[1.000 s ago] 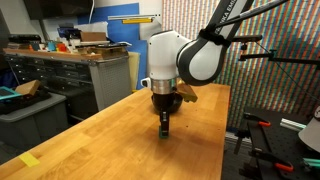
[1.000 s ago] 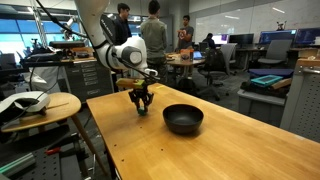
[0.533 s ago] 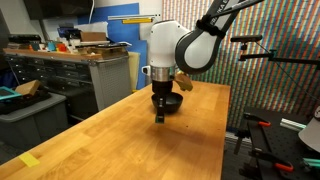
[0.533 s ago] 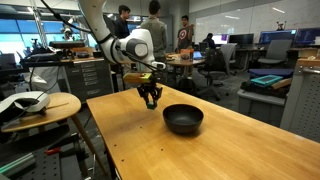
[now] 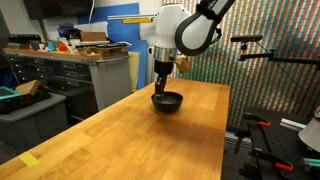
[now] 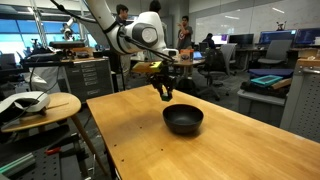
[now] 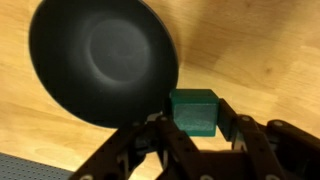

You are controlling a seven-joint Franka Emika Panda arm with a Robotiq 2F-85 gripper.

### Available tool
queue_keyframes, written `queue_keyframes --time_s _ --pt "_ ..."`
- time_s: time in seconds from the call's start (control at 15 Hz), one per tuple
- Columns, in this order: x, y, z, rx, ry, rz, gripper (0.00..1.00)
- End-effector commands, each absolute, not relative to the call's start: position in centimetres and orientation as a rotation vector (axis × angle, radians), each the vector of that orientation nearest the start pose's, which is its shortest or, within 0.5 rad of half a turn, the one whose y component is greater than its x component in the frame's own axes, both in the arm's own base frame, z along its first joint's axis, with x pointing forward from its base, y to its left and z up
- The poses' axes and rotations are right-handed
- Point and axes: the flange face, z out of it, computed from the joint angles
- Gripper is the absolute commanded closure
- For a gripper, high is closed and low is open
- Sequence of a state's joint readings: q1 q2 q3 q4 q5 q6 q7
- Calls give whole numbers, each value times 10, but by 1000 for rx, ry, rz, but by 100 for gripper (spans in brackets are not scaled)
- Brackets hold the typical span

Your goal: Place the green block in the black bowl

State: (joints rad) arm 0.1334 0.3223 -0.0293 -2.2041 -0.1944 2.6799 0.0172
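On a long light-wood tabletop [image 5: 120,130] in a busy lab, with grey drawer cabinets [image 5: 60,75] behind and people [image 6: 184,30] standing among desks. Shows as a small dark green cube-like block [image 7: 194,112], matte and flat-faced. Sits clamped between the black fingers of the Robotiq gripper [image 7: 195,128], held clear of the table. Appears just beside the rim of the round, glossy black bowl [image 7: 100,60] in the wrist view.
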Motion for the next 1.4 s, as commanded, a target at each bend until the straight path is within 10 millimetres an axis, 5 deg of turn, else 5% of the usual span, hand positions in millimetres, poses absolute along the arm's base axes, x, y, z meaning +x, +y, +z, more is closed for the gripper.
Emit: queue_keyframes --time_s 0.0,0.6,1.33 --pt "572 36 265 -3235 -270 -342 79" --pt "585 -33 233 -3282 70 -338 79" --pt "600 -47 182 -3276 182 -183 79"
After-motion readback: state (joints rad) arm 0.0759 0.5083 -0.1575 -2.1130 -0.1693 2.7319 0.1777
